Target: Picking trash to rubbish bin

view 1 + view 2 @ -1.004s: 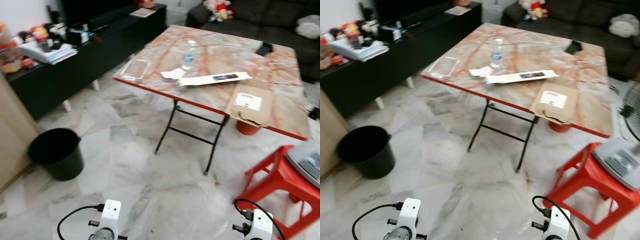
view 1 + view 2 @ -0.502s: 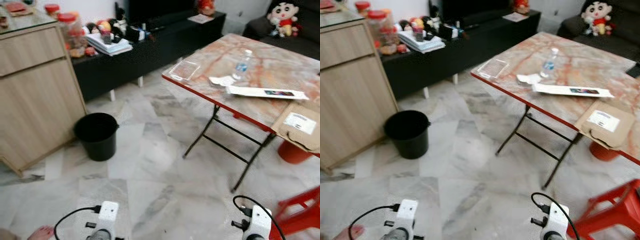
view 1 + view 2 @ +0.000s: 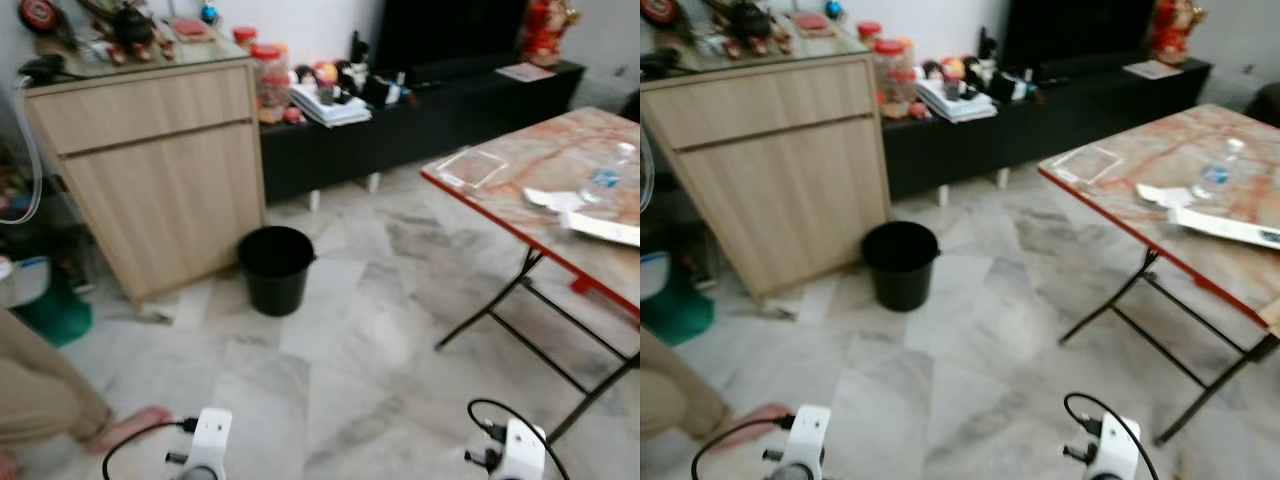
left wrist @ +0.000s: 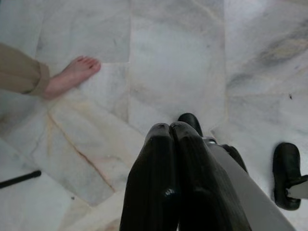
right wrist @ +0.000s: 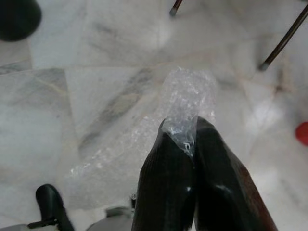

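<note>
One piece of trash, a crumpled clear plastic wrap (image 5: 185, 103), is pinched between the fingers of the right gripper (image 5: 187, 139), which hangs low at the robot's right side above the marble floor (image 3: 360, 330); the wrap's long axis runs along the fingers, its free end projecting past the fingertips toward the floor. The left gripper (image 4: 169, 132) hangs idle with its fingers pressed together on nothing. The black rubbish bin (image 3: 276, 268) stands upright, mouth up, ahead and somewhat to the robot's left, just beside the wooden cabinet (image 3: 160, 170) and well apart from the folding table (image 3: 545, 190), on which a water bottle (image 3: 603, 183) and flat packaging remain. A person's bare foot (image 4: 72, 76) rests on the floor near the left gripper. The step in hand is judged to be carriage to the bin: approach squarely, skirt the foot, bring the right gripper over the bin's mouth, and part the fingers only once the trailing film hangs inside the rim, since so light a film may drift or cling.
</note>
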Controlling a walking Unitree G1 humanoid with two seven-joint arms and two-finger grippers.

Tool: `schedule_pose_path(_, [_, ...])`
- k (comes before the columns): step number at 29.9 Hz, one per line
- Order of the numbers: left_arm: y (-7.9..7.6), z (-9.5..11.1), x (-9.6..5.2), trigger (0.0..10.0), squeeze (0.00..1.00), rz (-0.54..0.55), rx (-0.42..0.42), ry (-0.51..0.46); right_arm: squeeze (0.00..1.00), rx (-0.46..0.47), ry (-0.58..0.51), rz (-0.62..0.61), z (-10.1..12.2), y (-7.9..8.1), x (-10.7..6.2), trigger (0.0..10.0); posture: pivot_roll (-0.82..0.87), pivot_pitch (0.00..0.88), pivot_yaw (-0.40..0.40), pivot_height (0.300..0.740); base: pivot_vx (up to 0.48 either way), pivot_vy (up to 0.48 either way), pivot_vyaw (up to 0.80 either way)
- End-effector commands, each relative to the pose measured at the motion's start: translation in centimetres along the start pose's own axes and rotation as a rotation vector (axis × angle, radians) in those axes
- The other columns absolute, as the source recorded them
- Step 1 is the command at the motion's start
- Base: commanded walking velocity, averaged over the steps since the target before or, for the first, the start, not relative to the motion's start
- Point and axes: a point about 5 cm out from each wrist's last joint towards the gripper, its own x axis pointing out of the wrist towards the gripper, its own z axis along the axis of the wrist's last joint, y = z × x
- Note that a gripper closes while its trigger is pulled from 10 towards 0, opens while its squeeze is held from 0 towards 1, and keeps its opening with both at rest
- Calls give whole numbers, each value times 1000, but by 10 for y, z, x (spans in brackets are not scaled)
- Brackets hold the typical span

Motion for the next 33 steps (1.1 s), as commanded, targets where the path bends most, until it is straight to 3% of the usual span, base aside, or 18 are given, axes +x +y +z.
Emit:
schedule_pose_path(1, [-1,0,0,10000,0,4,9,3,0,38,-18,-16,4,-3,0,10000,-136,0,-72,740,0,0,0])
schedule_pose_path(16, [1,3,1,10000,0,12,13,-2,0,57,-15,-31,5,-5,1,10000,-121,26,-74,740,234,0,0])
schedule_pose_path(23, [3,1,1,10000,0,18,17,3,0,-18,-19,-67,5,-6,1,10000,-119,33,-73,740,271,0,343])
schedule_pose_path(27, [4,1,1,10000,0,20,16,4,0,33,-17,-69,5,-6,1,10000,-119,34,-72,740,270,0,516])
schedule_pose_path(33, [3,2,1,10000,0,19,18,4,0,29,-18,-72,6,-6,1,10000,-124,34,-71,740,271,0,0])
